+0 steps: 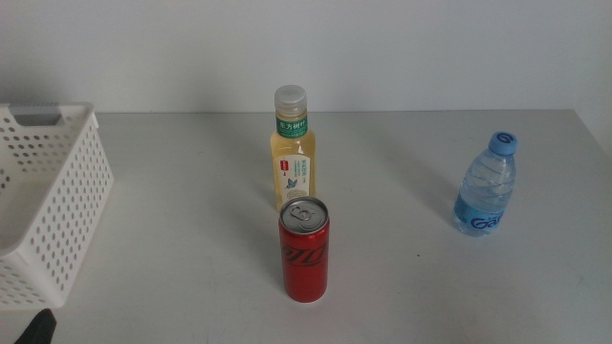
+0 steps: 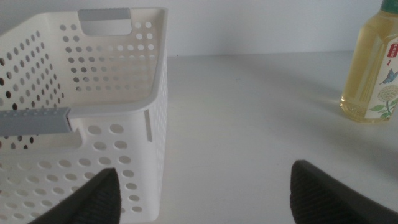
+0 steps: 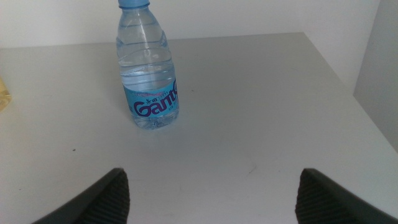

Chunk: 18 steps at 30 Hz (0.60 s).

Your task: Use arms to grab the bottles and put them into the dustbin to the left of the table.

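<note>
Clear ribbed plastic forms the water bottle (image 1: 488, 185), which stands upright with its blue cap on at the right of the table (image 1: 402, 287), well apart from the other things. It is judged light and rather soft-walled, likely to dent if squeezed hard, so the labelled lower body is suggested as the place to be gripped. The tea bottle (image 1: 292, 150), pale yellow with a green label and grey cap, is seen upright near the middle, and it looks full and therefore heavier; a hold across its straight body below the shoulder is advised. Just in front of it the red drink can (image 1: 304, 249) stands upright, stiff but smooth and probably slippery, best taken around its mid-height. The white perforated dustbin (image 1: 57, 205) is set at the table's left edge and nothing can be seen in it.

The left gripper (image 2: 205, 193) is held beside the dustbin with its jaws spread wide and nothing between them. The right gripper (image 3: 211, 193) is held short of the water bottle, jaws likewise apart and empty.
</note>
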Motion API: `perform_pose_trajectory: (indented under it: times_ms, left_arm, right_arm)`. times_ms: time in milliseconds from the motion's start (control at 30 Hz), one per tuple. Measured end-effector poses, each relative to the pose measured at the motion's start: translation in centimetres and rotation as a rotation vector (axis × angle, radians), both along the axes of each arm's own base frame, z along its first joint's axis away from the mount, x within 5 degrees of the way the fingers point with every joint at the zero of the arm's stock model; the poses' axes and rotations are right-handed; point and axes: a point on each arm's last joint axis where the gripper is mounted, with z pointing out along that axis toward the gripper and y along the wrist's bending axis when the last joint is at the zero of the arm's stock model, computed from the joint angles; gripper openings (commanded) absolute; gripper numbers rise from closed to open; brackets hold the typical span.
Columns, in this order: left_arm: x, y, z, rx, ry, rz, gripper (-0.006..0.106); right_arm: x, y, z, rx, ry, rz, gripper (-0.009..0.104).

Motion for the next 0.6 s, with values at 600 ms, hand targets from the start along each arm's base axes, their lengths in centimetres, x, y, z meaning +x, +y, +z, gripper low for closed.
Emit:
perform_pose_trajectory:
  times_ms: [600]
  left_arm:
    - [1.9, -1.4, 0.0, -0.009, 0.079, -0.169, 0.093]
  right_arm:
    - [0.0, 0.0, 0.0, 0.0, 0.0, 0.0, 0.094]
